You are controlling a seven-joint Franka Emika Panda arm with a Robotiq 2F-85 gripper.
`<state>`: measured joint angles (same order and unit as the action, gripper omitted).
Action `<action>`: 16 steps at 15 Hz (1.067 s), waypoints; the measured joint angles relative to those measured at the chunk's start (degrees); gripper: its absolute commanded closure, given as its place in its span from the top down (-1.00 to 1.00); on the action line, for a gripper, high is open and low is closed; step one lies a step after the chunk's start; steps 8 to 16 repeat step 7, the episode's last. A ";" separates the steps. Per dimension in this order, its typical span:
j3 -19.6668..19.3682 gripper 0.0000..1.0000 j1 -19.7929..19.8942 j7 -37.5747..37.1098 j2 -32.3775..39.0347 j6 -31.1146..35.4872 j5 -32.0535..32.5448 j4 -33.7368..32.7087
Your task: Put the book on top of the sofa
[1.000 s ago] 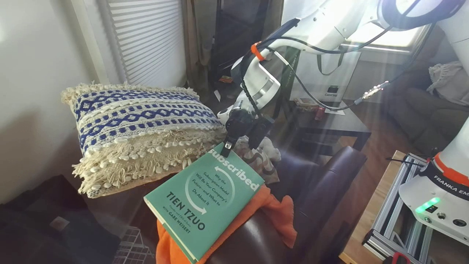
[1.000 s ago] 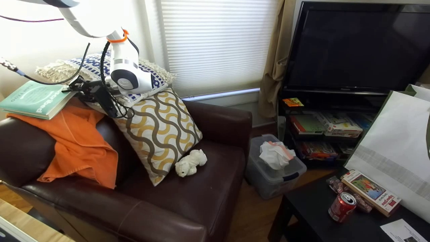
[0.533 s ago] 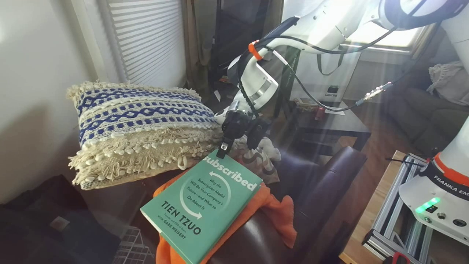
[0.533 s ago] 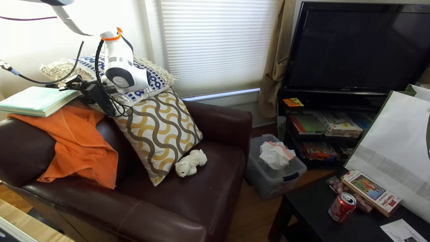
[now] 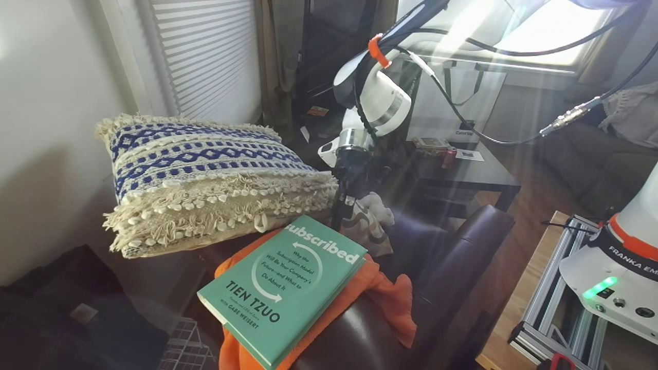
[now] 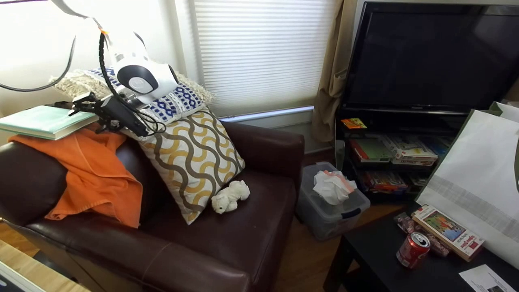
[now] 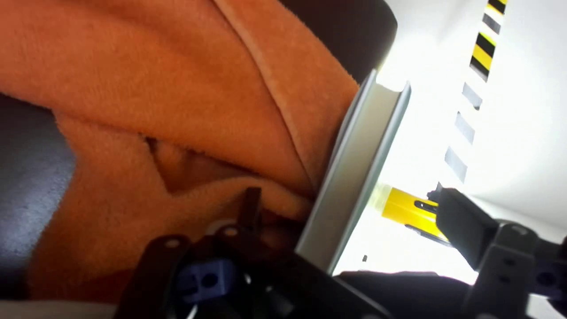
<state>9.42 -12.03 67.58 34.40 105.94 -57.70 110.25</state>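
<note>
The teal-green book [image 5: 285, 288] lies cover up on the orange blanket [image 5: 390, 293] draped over the back of the dark brown leather sofa [image 6: 239, 231]. In an exterior view the book [image 6: 44, 119] rests near-level there. My gripper [image 7: 347, 199] stands open at the book's edge in the wrist view. One dark finger [image 7: 251, 208] is on the blanket side and the other on the bright wall side, with a gap between each and the book. An exterior view puts the gripper [image 6: 86, 121] just beside the lettered end of the book.
A blue-and-white fringed pillow [image 5: 205, 164] is close behind the gripper. On the seat are a wavy-patterned pillow [image 6: 198, 158] and a white plush toy [image 6: 231, 196]. A clear bin [image 6: 332, 215] and a black table [image 6: 373, 251] stand beyond the sofa.
The book has come down slightly onto the blanket and then stayed still. My gripper has opened, let go of it and drawn back from its edge.
</note>
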 measured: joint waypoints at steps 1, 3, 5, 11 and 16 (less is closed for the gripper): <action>-0.01 1.00 -0.05 -0.10 -2.52 1.49 1.55 2.66; 0.23 1.00 -0.54 -0.36 -8.21 5.03 4.00 8.35; 1.28 1.00 -1.19 -0.67 -14.36 9.68 5.16 13.98; 3.06 1.00 -1.98 -0.78 -20.77 15.51 5.13 19.54; 3.06 1.00 -1.98 -0.78 -20.77 15.51 5.13 19.54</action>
